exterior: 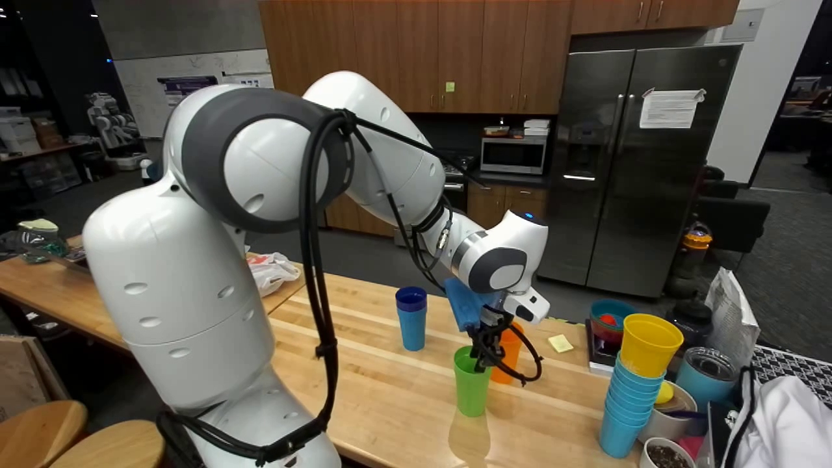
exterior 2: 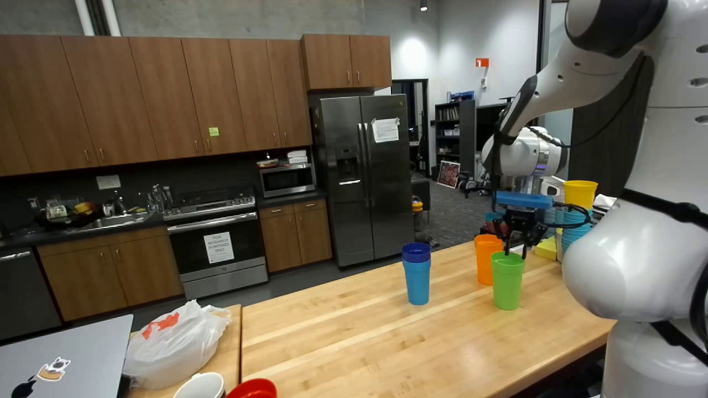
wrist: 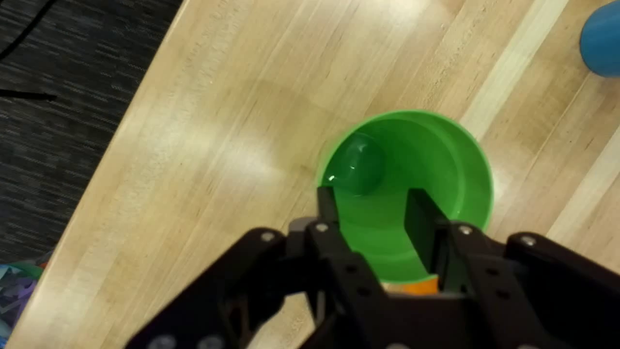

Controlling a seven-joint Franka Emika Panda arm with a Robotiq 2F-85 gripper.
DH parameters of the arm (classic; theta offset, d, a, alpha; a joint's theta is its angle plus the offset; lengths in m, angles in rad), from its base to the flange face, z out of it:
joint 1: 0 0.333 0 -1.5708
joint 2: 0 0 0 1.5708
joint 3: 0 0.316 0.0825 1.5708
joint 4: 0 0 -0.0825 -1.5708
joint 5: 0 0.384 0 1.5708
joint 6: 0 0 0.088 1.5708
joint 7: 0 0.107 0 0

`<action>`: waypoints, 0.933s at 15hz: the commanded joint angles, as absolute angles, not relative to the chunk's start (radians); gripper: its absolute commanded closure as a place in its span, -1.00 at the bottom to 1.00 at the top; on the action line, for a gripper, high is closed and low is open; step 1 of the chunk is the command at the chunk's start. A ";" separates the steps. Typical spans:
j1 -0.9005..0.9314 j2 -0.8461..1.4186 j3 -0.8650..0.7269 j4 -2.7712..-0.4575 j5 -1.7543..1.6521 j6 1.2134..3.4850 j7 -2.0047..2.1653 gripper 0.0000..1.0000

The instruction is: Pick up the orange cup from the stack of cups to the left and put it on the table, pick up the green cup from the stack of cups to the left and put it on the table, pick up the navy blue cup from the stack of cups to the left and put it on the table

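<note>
The green cup (exterior: 471, 393) stands upright on the table (exterior: 370, 390), below my gripper (exterior 2: 516, 253). In the wrist view my gripper (wrist: 372, 190) is open, its fingers parted. Its right finger (wrist: 426, 218) reaches over the inside of the green cup (wrist: 407, 140), and its left finger (wrist: 328, 206) lies across the rim. The orange cup (exterior 2: 488, 260) stands upright close behind the green one, partly covered in both exterior views. Apart from these, the navy blue cup (exterior: 411, 300) sits nested in a light-blue cup (exterior: 412, 330), forming a short stack.
A tall light-blue stack (exterior: 627, 409) topped by a yellow cup (exterior: 650, 341) stands near the table's end, beside bowls and a tumbler (exterior: 708, 377). A sticky note (exterior: 560, 343) lies on the wood. A plastic bag (exterior 2: 177, 345) and a laptop (exterior 2: 66, 354) occupy the adjoining table.
</note>
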State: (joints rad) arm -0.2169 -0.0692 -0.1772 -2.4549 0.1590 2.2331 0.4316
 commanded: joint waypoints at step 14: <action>-0.125 -0.172 -0.082 -2.392 0.157 2.221 0.360 -1.00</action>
